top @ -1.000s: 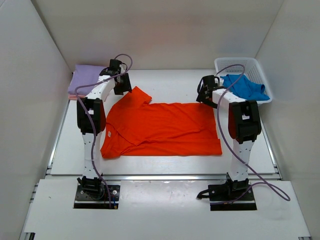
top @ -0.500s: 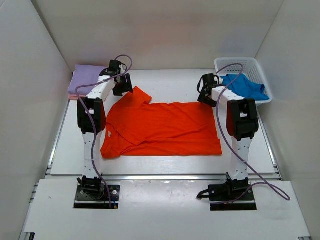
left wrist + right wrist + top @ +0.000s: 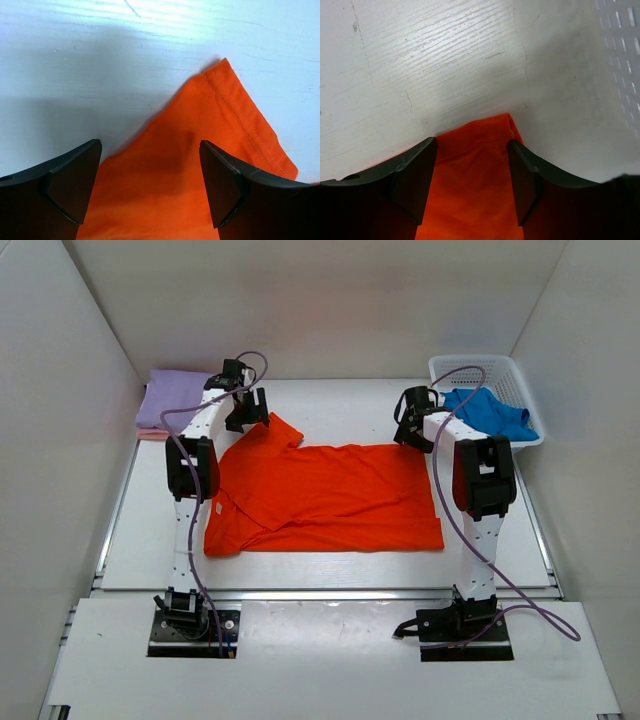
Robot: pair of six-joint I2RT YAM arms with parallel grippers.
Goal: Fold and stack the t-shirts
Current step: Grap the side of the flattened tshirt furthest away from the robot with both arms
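The bright orange t-shirt [image 3: 325,498] lies spread across the middle of the white desk [image 3: 330,405], its hem toward the right and its upper part toward the left, with some creases and a folded-over patch at the near left. One sleeve [image 3: 275,430] sticks out toward the far left, and the left gripper [image 3: 248,412] hangs over its tip. In the left wrist view its two dark fingers [image 3: 65,175] stand wide apart, the stitched sleeve end lying flat on the desk between them, gripped by neither. The right gripper [image 3: 410,425] is at the shirt's far right corner. Its fingers [image 3: 410,175] are also apart, and the orange corner shows in the gap between them, resting on the desk with no pinch visible. At the far right corner of the desk stands a white mesh basket [image 3: 478,361] with a crumpled blue t-shirt [image 3: 490,412] in it. At the far left lies a folded lavender t-shirt [image 3: 175,395] on top of a pink one [image 3: 150,434], of which only an edge shows.
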